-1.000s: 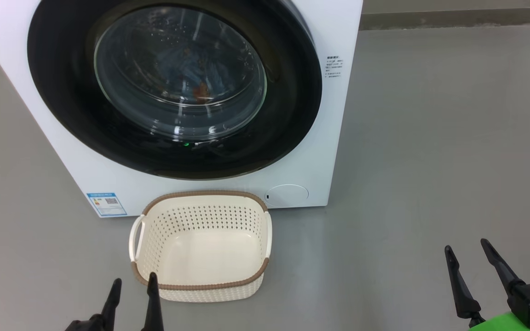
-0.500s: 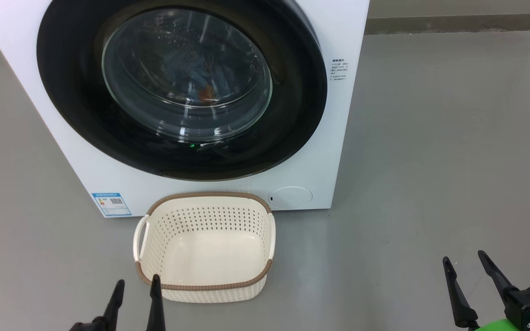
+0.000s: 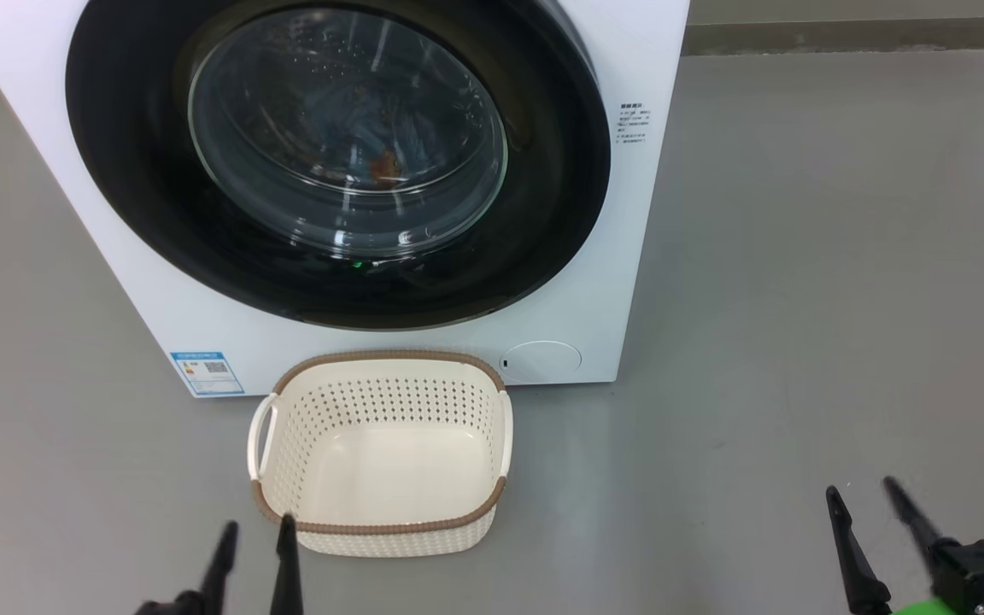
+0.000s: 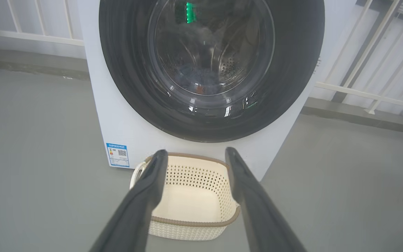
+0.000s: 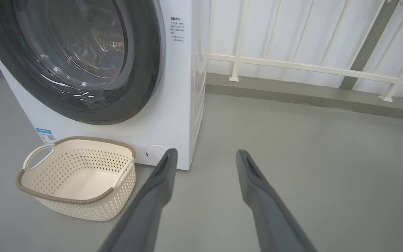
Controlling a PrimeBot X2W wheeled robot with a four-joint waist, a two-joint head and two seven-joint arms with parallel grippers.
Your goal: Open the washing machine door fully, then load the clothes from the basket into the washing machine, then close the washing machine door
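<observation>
Wide and empty, left gripper (image 3: pixel 258 523) and right gripper (image 3: pixel 861 487); glossy black-rimmed round door (image 3: pixel 347 137), twelve o'clock of cream perforated basket (image 3: pixel 381 527), could pop open unlatched.

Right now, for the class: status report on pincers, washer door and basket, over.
Left pincer and right pincer open, empty. Washing machine door shut, clothes visible behind its glass. Basket empty, on floor below door.
</observation>
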